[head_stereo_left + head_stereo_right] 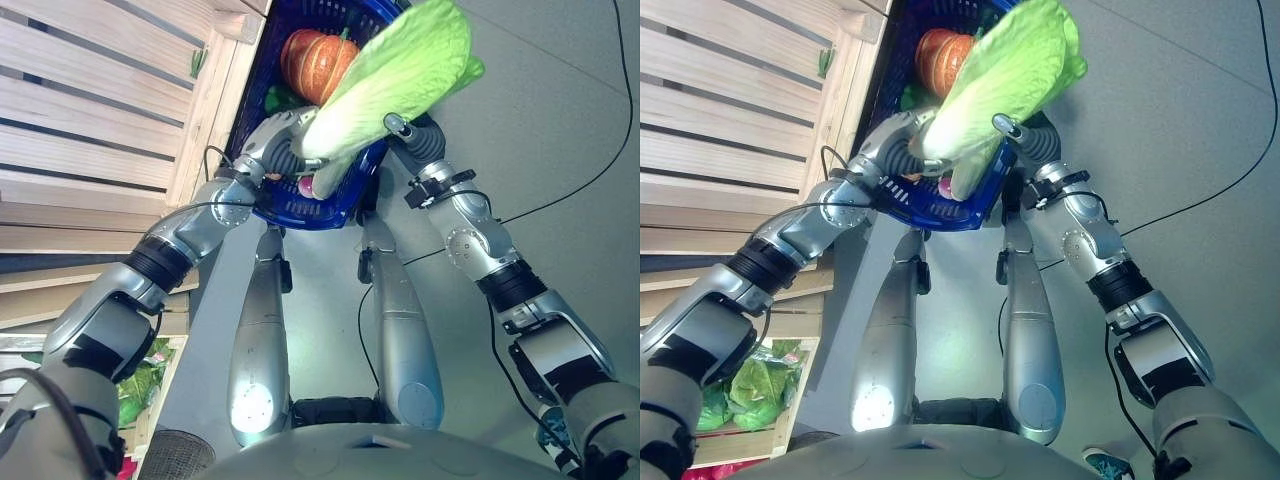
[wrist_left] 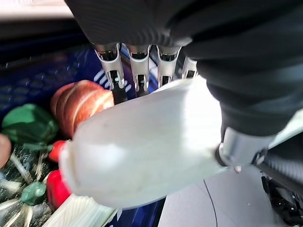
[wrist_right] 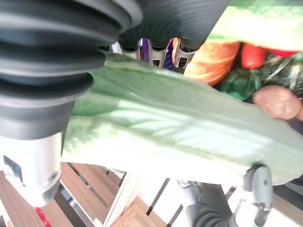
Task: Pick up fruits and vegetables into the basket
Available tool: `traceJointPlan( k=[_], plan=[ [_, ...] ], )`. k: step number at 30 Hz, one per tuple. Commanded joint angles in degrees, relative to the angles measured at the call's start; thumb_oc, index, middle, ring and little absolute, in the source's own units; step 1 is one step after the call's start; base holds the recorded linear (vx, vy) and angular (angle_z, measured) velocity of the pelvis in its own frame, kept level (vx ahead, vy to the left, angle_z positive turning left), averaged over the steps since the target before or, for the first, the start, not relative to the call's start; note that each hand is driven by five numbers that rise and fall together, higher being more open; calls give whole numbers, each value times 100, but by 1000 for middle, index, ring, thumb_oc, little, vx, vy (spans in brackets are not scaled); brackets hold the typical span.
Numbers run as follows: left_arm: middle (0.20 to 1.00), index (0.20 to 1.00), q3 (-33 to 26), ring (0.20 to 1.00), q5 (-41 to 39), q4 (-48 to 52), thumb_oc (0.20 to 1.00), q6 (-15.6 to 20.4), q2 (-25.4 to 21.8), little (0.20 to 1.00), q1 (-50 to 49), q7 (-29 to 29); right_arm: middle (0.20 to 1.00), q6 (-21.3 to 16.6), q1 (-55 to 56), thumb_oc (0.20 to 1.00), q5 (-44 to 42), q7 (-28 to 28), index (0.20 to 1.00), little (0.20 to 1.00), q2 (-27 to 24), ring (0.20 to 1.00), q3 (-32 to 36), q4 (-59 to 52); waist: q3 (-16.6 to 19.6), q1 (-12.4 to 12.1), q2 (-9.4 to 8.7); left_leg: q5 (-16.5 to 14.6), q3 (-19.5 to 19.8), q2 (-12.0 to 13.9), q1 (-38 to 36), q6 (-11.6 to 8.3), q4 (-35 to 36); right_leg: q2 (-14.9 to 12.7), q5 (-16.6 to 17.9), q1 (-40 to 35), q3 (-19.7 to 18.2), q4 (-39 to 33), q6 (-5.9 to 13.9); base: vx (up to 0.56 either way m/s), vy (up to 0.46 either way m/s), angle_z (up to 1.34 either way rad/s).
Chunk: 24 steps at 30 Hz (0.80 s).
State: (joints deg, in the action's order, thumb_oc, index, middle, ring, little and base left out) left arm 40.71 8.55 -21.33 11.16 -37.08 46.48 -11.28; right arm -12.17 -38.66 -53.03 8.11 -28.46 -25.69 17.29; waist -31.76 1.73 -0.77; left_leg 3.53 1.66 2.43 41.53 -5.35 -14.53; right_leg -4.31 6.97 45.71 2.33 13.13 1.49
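Cabbage (image 1: 395,75) slanted, leafy end up

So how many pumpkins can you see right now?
1. The orange pumpkin lies inside the blue basket, partly behind the cabbage that the left hand holds over it. More may be hidden underneath.

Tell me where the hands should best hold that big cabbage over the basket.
Keep to the firm pale stem end of the cabbage, where the left hand grips from one side. The leafy top looks soft and would probably crush. It hangs above the blue basket.
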Motion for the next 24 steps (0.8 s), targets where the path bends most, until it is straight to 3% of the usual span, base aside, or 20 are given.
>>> traceJointPlan(
  k=[1, 8, 13, 14, 15, 16, 24],
  plan=[
    [200, 200, 33, 200, -87, 665, 200, 9, -84, 200, -100, 182, 1000, -157, -74, 1000, -37, 262, 1000, 1000, -57, 1000, -79, -760, 197, 3, 31, 53, -188, -317, 36, 124, 242, 176, -382, -287, 311, 282, 484, 0, 0, 0],
    [200, 200, 100, 200, -188, 668, 200, -376, -151, 200, -116, 517, 1000, -281, -93, 1000, -58, 312, 1000, 1000, -120, 1000, -130, -1012, 197, -1, 22, 66, -189, -306, 21, 130, 284, 171, -361, -301, 324, 247, 497, 0, 0, 0],
    [200, 200, 133, 200, -192, 739, 200, -428, -173, 200, -102, 736, 1000, -309, -97, 1000, -97, 305, 1000, 1000, -127, 1000, -107, -1169, 197, 10, 20, 68, -186, -310, 9, 133, 304, 176, -349, -306, 318, 226, 501, 0, 0, 0],
    [200, 200, 137, 200, -177, 753, 200, -443, -162, 200, -99, 789, 645, -323, -105, 645, -113, 307, 645, 645, -126, 645, -112, -1193, 197, 12, 20, 70, -192, -304, 5, 136, 314, 175, -346, -309, 318, 215, 500, 0, 0, 0],
    [200, 200, 158, 200, -176, 769, 200, -457, -168, 200, -85, 803, 498, -334, -101, 498, -109, 299, 498, 498, -121, 498, -121, -1207, 197, 14, 21, 70, -191, -305, 7, 137, 313, 171, -345, -311, 320, 211, 501, 0, 0, 0],
    [200, 200, 175, 200, -173, 789, 200, -446, -170, 200, -80, 797, 200, -327, -105, 200, -95, 330, 200, 200, -113, 200, -123, -1217, 197, 15, 22, 68, -190, -306, 7, 139, 316, 172, -345, -312, 317, 208, 500, 0, 0, 0],
    [200, 200, 185, 200, -190, 789, 200, -360, -119, 200, -17, 718, 200, -359, -127, 200, -45, 352, 200, 200, -24, 200, -182, -1220, 197, 9, 13, 67, -191, -306, 2, 143, 331, 159, -332, -325, 325, 171, 505, 0, 0, 0]
  ],
)
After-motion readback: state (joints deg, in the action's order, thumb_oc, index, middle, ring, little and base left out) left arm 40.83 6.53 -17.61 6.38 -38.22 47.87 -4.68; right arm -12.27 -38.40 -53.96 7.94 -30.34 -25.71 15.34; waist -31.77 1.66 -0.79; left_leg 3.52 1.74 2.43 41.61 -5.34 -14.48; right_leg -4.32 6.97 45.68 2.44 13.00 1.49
